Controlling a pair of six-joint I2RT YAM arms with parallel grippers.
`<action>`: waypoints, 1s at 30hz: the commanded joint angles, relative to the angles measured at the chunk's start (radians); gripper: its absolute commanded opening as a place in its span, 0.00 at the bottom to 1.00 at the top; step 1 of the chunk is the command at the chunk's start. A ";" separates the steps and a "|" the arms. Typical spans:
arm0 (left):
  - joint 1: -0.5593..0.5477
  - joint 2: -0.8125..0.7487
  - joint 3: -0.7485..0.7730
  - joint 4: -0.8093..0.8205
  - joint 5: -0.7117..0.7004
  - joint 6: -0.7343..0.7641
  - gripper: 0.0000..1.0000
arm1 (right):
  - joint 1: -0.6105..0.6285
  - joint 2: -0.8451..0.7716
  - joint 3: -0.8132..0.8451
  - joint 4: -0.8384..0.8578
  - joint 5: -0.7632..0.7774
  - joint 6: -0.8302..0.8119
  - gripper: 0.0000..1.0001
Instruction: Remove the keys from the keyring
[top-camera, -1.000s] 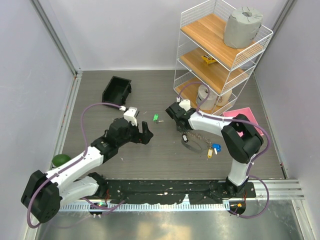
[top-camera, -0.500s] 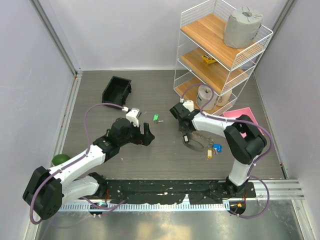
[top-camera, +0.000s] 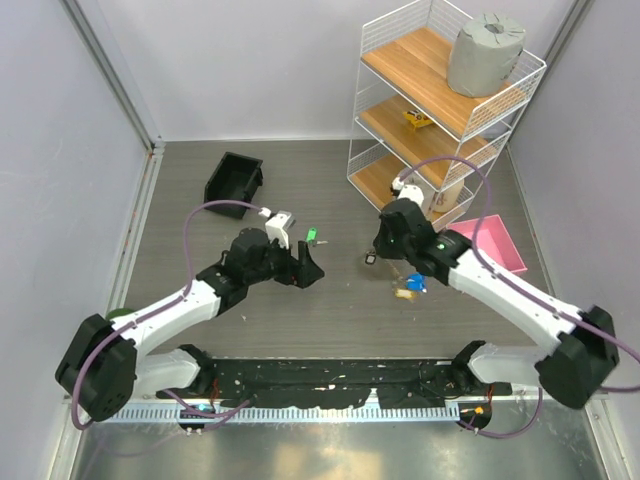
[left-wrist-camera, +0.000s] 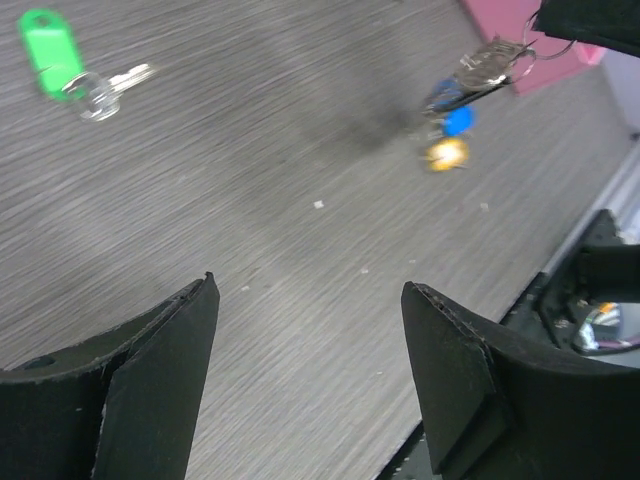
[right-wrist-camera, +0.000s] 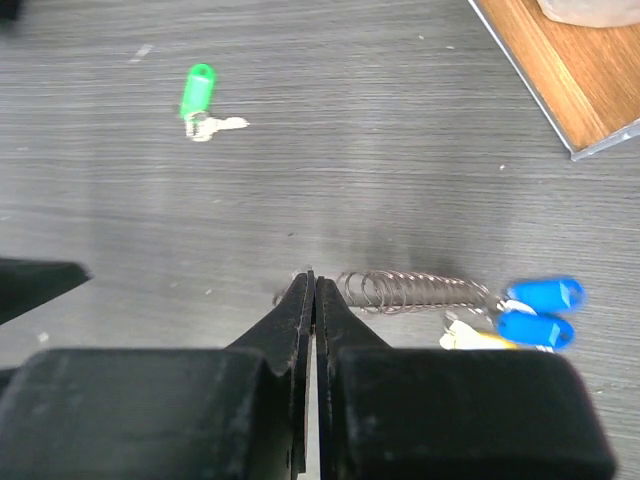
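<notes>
My right gripper (right-wrist-camera: 312, 282) is shut on the thin silver keyring, which is mostly hidden between its jaws. The silver chain (right-wrist-camera: 415, 291) trails right from the jaws to the blue-headed keys (right-wrist-camera: 540, 310) and the yellow key (right-wrist-camera: 470, 338). In the top view the right gripper (top-camera: 373, 254) is at mid-table and the keys (top-camera: 409, 287) hang just right of it. I can make out a black key tag in the top view. My left gripper (top-camera: 311, 268) is open and empty, left of the keys. In the left wrist view the left gripper (left-wrist-camera: 310, 290) is low over the table, with the keys (left-wrist-camera: 450, 125) to its upper right.
A green-tagged key (top-camera: 312, 237) lies just behind the left gripper, also in the left wrist view (left-wrist-camera: 50, 55). A white wire shelf (top-camera: 440, 110) stands at the back right with a pink tray (top-camera: 495, 240) beside it. A black bin (top-camera: 233, 180) is at the back left.
My right gripper has swung right and lifted, carrying the keyring so the chain and keys now dangle from it. My left gripper has moved right toward the middle, still open.
</notes>
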 joint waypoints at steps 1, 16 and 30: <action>-0.027 -0.005 0.057 0.156 0.121 -0.037 0.78 | 0.002 -0.165 -0.039 0.026 -0.112 -0.023 0.05; -0.139 -0.183 0.011 0.318 0.181 -0.020 0.55 | 0.003 -0.349 -0.007 -0.031 -0.192 0.121 0.05; -0.333 -0.211 -0.063 0.542 0.003 0.222 0.54 | 0.010 -0.366 0.041 -0.043 -0.220 0.195 0.05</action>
